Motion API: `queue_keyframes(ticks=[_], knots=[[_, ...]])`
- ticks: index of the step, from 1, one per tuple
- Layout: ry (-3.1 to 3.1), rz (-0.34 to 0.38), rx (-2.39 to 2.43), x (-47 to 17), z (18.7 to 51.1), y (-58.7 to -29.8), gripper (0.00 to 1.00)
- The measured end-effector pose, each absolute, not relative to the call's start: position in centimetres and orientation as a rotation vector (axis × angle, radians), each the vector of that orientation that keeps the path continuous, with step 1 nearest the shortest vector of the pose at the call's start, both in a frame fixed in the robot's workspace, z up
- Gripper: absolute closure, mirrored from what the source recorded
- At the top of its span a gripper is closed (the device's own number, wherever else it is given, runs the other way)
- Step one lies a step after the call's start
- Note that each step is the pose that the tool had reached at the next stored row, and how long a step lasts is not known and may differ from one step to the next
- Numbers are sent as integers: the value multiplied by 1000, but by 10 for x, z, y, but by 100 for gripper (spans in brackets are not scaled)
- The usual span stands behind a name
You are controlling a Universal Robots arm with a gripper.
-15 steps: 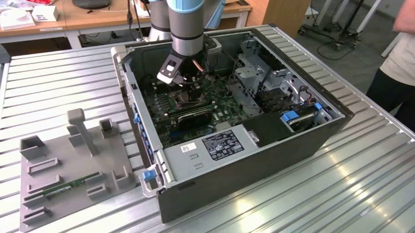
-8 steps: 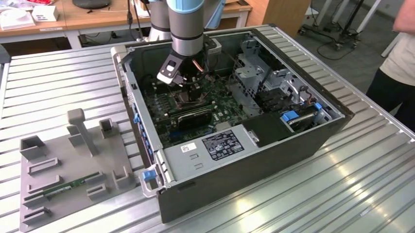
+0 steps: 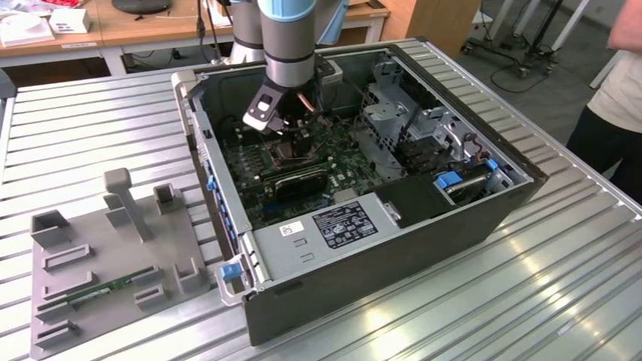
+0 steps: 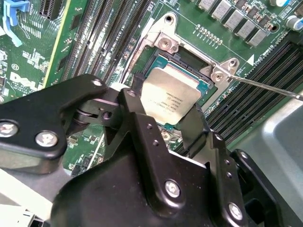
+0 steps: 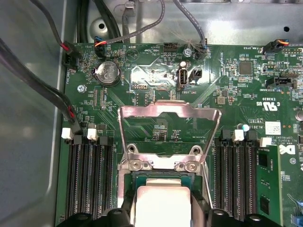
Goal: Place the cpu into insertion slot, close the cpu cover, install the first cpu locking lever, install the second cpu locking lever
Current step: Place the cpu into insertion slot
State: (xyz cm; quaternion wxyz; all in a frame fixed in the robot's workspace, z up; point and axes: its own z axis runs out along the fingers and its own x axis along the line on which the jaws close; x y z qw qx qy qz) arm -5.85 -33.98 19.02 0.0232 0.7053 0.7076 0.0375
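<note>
Hand (image 4: 165, 108): pinching cpu (image 4: 171, 94) by two opposite edges | cpu: directly over slot (image 4: 163, 43), seating unclear | cover (image 5: 168, 110): stands open, hinged at slot's edge

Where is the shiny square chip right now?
In both wrist views, the gripper holds the chip right at the socket on the green board, near the raised metal cover.

The cpu (image 4: 168, 97) has a smooth silver-grey metal top with a dull sheen. The gripper (image 4: 165, 112) fingers (image 4: 142, 127) clasping it are matt black with bright screw heads. The cpu cover (image 5: 168, 113) is bare polished metal, and the circuit board (image 5: 142, 75) is glossy green. In the exterior view, at eight o'clock from the dark matt computer case (image 3: 431, 233), a matt grey plastic fixture (image 3: 110, 248) lies on the ribbed, shiny metal table (image 3: 561, 286).
</note>
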Motion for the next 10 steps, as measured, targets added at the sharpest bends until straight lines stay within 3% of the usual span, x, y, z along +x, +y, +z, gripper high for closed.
queue_keyframes(ticks=[1,3,4,10], knots=[[2191,116,2184,-58,190,-340,40],[2191,114,2183,-59,190,-340,40],[2191,114,2183,-59,191,-340,33],[2191,114,2183,-59,191,-340,33]])
